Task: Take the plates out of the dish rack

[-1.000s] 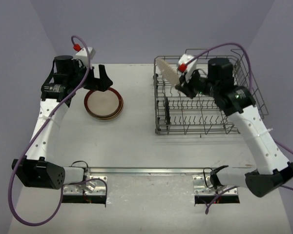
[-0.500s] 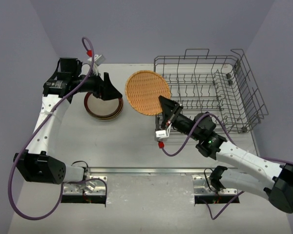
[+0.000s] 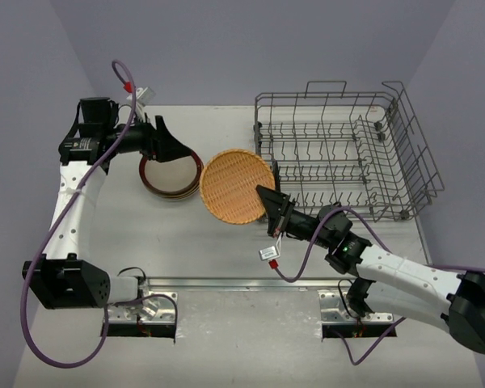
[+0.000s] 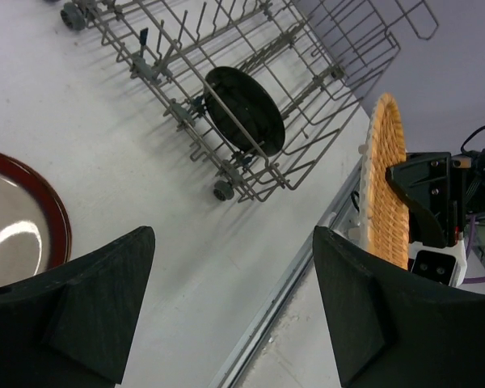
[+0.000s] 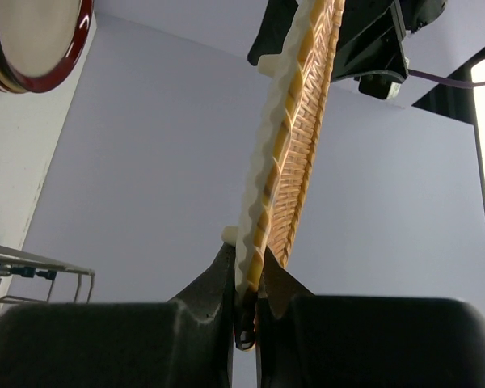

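Observation:
My right gripper point(image 3: 268, 204) is shut on the rim of an orange-brown woven-look plate point(image 3: 234, 186) and holds it tilted above the table, between the dish rack point(image 3: 339, 153) and a stack of plates point(image 3: 171, 174). The right wrist view shows the jaws point(image 5: 246, 299) clamped on that plate's rim point(image 5: 287, 153). The top plate of the stack is cream with a brown-red rim. My left gripper point(image 3: 174, 149) is open and empty above the stack, facing the held plate point(image 4: 385, 186). A black plate point(image 4: 244, 109) stands upright in the rack point(image 4: 307, 48).
The grey wire rack fills the right rear of the table, with tall loop handles at its back and right side. A metal rail point(image 3: 250, 283) runs along the near edge between the arm bases. Purple cables loop beside both arms.
My right gripper lifted the orange-brown plate out of the rack and carried it left and toward the near side, close to the stack. My left gripper turned to face it.

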`<action>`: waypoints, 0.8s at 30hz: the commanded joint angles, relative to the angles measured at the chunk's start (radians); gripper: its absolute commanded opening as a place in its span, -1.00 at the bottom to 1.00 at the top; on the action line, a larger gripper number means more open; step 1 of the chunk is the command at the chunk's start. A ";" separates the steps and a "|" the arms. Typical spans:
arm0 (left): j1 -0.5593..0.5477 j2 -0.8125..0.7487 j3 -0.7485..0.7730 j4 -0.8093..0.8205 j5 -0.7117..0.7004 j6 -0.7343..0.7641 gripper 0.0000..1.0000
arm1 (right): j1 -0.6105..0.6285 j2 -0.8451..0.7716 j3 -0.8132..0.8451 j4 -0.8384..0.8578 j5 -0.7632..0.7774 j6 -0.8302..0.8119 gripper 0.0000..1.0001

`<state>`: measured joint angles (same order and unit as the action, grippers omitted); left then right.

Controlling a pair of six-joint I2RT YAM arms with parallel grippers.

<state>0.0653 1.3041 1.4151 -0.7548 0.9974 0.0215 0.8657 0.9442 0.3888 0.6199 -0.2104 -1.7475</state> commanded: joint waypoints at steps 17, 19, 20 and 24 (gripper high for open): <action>-0.163 0.107 0.002 -0.322 0.102 0.362 0.07 | 0.070 0.073 0.027 0.113 0.014 -0.050 -1.00; -0.163 0.130 0.000 -0.385 0.105 0.430 -0.05 | 0.075 0.089 0.031 0.130 0.023 -0.047 -1.00; -0.163 0.139 -0.004 -0.411 0.106 0.459 -0.10 | 0.077 0.099 0.034 0.139 0.029 -0.045 -1.00; -0.163 0.126 -0.027 -0.421 0.096 0.482 -0.24 | 0.081 0.135 0.050 0.184 0.050 -0.040 -1.00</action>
<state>-0.0916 1.4519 1.4006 -1.1063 1.0795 0.3858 0.9369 1.0589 0.3689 0.6248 -0.1919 -1.7795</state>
